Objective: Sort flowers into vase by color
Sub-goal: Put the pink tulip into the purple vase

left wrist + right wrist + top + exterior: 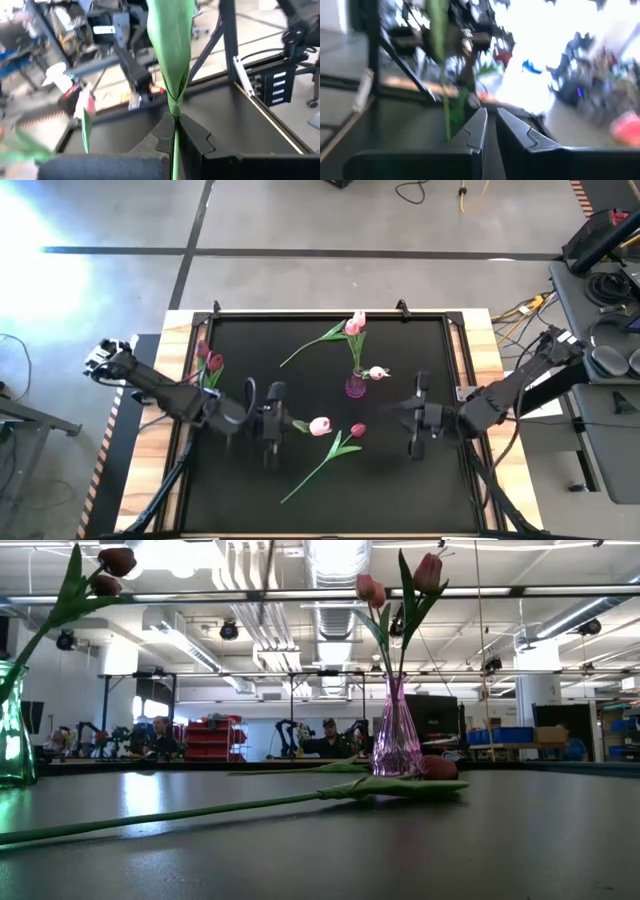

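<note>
The black table fills the middle of the high view, with a pale wooden border along its sides. Both dark arms reach in over it, one from each side.

The left gripper hovers over the table's left-centre. In the left wrist view its fingers are pressed together on a green tulip stem, whose leaf rises straight up ahead of the camera; from above, a pale pink tulip head lies just off that gripper's tip, toward the table's centre.

The right gripper hovers over the right-centre. Its fingers stand nearly closed with a thin gap between them, and nothing can be seen in that gap.

A pink glass vase stands near the table's middle, with pale pink tulips in it. A green glass vase stands at the left edge with dark red tulips in it.

Loose flowers on the table: a dark red tulip with a long stem lying diagonally toward the near edge, and a stem with leaf stretching from the vase area toward the far left.

No readable writing or brand shows anywhere.
</note>
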Controlling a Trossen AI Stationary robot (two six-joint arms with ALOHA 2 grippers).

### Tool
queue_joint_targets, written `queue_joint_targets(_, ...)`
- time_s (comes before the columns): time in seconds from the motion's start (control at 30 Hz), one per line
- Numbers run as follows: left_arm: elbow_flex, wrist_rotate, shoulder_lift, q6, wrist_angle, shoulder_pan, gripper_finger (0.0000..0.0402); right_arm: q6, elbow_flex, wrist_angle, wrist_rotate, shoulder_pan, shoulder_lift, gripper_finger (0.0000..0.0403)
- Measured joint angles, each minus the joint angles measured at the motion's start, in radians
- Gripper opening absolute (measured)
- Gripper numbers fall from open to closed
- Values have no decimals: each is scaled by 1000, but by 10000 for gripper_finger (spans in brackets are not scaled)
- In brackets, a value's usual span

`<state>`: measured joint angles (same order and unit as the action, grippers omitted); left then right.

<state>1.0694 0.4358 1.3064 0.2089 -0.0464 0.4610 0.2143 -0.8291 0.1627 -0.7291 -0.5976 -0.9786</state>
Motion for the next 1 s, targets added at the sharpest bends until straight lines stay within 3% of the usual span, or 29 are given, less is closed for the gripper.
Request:
queue_joint_targets(0.17,0,-172,0,60,-65,-102,0,147,55,234,50,11,-45,80)
queue_joint_targets(0.5,-1,-298,-1,94,-109,-207,0,125,-63,290,150,125,-241,181)
queue_joint_targets(1.0,-3,-396,-1,123,-112,-243,0,164,-375,234,161,195,-474,185)
